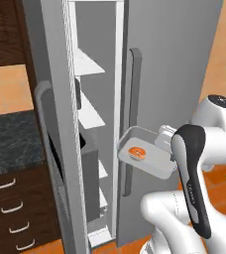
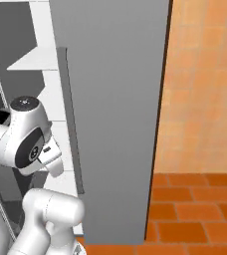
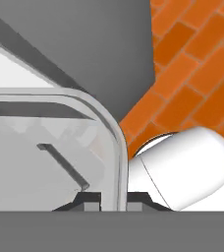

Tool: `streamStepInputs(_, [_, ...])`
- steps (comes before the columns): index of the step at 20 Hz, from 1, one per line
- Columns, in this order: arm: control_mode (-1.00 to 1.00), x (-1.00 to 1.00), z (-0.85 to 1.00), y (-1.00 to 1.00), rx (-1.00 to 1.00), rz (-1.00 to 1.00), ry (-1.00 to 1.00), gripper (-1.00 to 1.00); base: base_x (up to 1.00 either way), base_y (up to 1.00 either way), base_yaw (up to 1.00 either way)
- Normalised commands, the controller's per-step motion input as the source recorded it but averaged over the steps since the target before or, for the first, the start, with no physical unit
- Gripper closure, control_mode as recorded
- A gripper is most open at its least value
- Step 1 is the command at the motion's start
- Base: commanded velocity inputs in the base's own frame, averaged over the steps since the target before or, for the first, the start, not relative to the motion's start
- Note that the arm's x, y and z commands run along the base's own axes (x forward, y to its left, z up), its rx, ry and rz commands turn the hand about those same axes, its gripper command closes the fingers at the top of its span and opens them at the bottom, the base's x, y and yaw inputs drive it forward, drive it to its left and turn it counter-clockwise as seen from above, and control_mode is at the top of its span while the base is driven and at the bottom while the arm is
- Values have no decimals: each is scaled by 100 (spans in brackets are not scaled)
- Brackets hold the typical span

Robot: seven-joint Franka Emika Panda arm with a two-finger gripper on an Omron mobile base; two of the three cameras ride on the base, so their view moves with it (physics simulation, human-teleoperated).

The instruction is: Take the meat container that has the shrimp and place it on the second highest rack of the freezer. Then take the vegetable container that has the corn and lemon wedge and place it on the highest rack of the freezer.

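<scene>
One meat container (image 1: 147, 156) in the air, shrimp (image 1: 136, 152) lying in it | gripper (image 3: 113, 202) clamped tight on container's right rim, fingers either side of the wall | tray sticks out left of the claw | in front of freezer (image 1: 174, 69) door handle (image 1: 131, 119), right of open compartment, shelves (image 1: 87, 64) farther left

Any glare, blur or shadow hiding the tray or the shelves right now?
Left base view: flat, even rendered light, no glare; the container and shrimp read clearly, slightly soft. Right base view: freezer door evenly grey, shelves pale. Hand view: the clear container rim sits very close, see-through and faintly smeary, gripper clamped on it.
</scene>
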Motion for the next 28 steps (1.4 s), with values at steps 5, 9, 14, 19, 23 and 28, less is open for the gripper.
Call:
streamStepInputs(5, [100,0,0,0,0,0,0,100,28,-22,63])
streamStepInputs(9, [100,0,0,0,0,0,0,100,65,-11,33])
streamStepInputs(14, [100,0,0,0,0,0,0,100,73,-18,20])
streamStepInputs(19, [100,0,0,0,0,0,0,100,24,-23,1])
streamStepInputs(23, [-100,-64,7,-54,22,-2,7,100,0,0,0])
streamStepInputs(28, [-100,-35,21,-41,20,-24,6,100,0,0,0])
